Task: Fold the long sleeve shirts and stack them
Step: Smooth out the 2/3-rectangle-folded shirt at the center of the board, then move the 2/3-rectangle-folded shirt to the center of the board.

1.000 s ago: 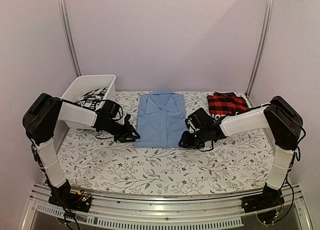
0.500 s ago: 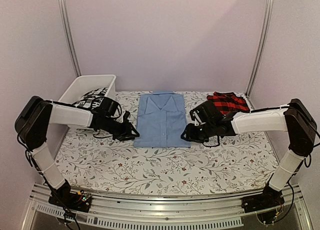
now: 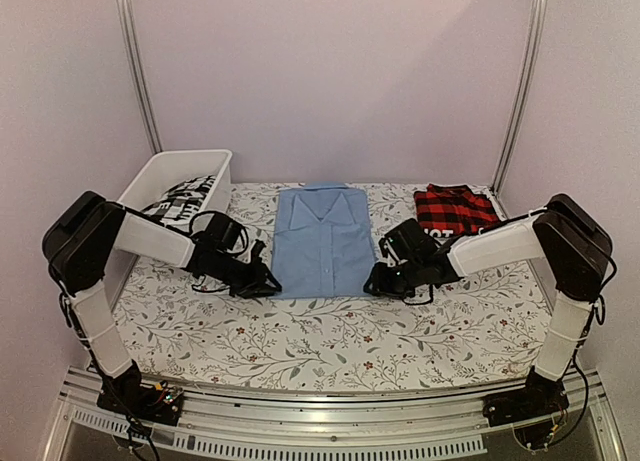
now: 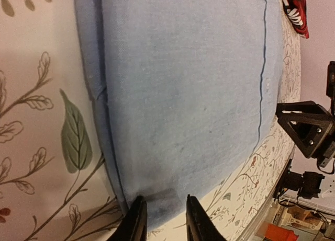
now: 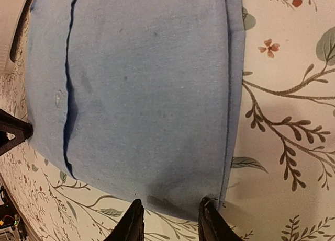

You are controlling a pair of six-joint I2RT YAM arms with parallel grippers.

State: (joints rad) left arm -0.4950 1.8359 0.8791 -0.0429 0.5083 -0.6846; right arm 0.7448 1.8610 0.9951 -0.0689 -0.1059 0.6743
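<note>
At centre, blue shirt [image 3: 323, 243] runs near-to-far (collar [image 3: 325, 190] far).

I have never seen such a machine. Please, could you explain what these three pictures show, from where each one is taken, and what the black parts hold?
These are two robot arms, bolted at the near edge of a flower-patterned table. The wide picture is taken from above and behind them. Each close picture comes from a small camera on one wrist, so that arm's own two black fingers show at the bottom.

On the table lie a folded light blue shirt in the middle and a red-and-black plaid shirt at the far right. A white bin with black-and-white cloth inside stands at the far left.

The left tool and the right tool each straddle a near corner of the blue shirt. Whether they pinch it, I cannot tell.
</note>
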